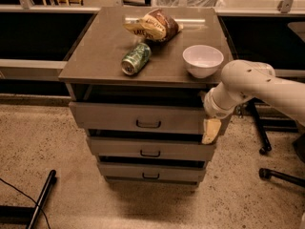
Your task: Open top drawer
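The top drawer [119, 117] is the uppermost of three grey drawers in a small cabinet, with a dark loop handle [148, 124] at the centre of its front. It stands a little way out, with a dark gap between it and the cabinet top. My gripper [210, 130] hangs at the right end of the top drawer's front, to the right of the handle and level with the drawer's lower edge. My white arm [248, 87] reaches in from the right.
On the cabinet top [95, 56] lie a green can [136, 58] on its side, a chip bag [153, 26] and a white bowl [203, 60]. Two lower drawers [150, 149] sit below. Chair legs [267, 147] stand at the right, a dark pole [40, 199] at bottom left.
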{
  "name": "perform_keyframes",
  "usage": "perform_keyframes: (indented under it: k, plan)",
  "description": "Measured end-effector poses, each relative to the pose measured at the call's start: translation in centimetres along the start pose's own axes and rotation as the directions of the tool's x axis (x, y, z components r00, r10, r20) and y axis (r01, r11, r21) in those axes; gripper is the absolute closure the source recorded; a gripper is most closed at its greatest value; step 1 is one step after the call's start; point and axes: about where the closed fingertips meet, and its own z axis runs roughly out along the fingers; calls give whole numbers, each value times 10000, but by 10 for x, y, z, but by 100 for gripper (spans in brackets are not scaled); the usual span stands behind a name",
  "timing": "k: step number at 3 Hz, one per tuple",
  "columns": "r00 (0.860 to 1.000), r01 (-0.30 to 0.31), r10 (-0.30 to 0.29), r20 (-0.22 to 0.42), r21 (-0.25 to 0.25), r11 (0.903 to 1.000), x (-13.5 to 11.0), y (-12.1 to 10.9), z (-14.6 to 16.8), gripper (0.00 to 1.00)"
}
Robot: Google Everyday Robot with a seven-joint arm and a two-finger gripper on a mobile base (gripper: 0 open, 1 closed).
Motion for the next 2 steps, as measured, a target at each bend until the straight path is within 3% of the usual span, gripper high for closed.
perform_keyframes:
  k: [2]
  plan:
    - [9998, 208, -211, -47, -544, 9983, -5, 6, 17, 0]
